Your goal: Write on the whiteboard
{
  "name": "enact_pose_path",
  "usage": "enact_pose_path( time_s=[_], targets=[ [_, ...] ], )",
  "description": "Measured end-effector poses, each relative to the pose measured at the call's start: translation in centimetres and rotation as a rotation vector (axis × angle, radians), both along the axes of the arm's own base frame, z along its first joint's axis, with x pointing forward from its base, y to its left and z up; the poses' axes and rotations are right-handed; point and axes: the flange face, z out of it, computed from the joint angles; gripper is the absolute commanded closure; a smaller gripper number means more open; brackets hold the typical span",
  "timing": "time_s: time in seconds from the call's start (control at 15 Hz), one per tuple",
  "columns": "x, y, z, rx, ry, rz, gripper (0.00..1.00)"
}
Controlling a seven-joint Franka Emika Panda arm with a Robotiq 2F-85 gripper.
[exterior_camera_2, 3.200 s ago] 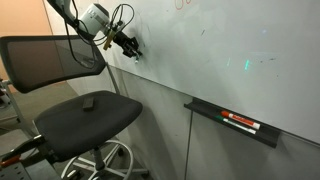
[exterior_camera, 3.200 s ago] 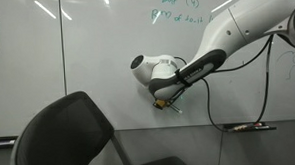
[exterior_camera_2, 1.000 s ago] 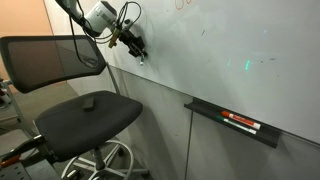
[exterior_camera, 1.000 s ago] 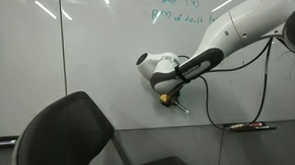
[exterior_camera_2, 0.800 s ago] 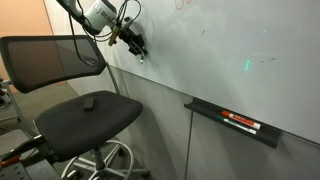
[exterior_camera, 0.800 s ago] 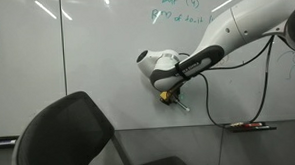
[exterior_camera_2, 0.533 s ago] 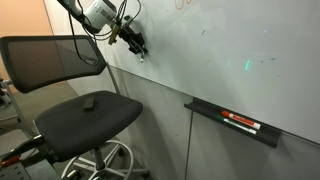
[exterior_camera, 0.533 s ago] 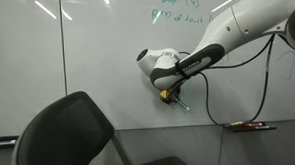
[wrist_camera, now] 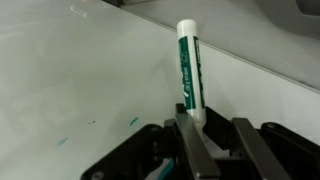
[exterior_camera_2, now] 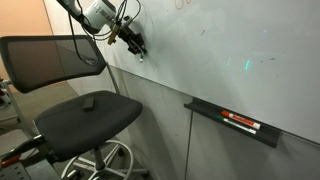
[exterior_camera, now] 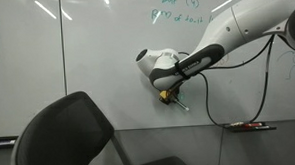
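Though fingers [wrist_camera: 196, 150] grip marker [wrist_camera: 187, 70], tip contact unclear; whiteboard [exterior_camera: 87, 65] edges cropped.

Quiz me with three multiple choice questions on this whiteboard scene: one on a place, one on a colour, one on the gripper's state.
1. Where is the teal handwriting on the whiteboard?
A. above the gripper
B. below the gripper
C. behind the chair

2. What colour is the print on the marker?
A. red
B. green
C. purple

3. What is the gripper doing?
A. open, empty
B. shut on the marker
C. resting on the chair

Answers: 1 A, the writing sits high on the board, over the gripper. 2 B, the wrist view shows green lettering on a white barrel. 3 B, the fingers clamp the marker's lower end.
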Motion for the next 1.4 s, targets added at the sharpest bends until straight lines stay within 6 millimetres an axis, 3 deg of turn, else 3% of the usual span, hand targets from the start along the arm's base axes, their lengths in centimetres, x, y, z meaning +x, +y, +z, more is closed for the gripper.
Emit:
enact_pose_path(
  time_s=[0.4, 0.67, 0.87, 1.13, 1.4],
  targets=[
    [-0.8, 3.3, -0.3, 0.061, 0.05, 0.127, 0.87],
    [-2.3, 2.9, -1.8, 0.117, 0.176, 0.149, 0.87],
    [-3.7, 0.2, -2.6, 0.157, 0.264, 0.117, 0.87],
    [-4.9, -6.5, -3.3, 0.177, 0.322, 0.013, 0.87],
    [-6.5, -12.1, -1.7, 0.28, 0.308, -0.061, 0.87]
  ],
)
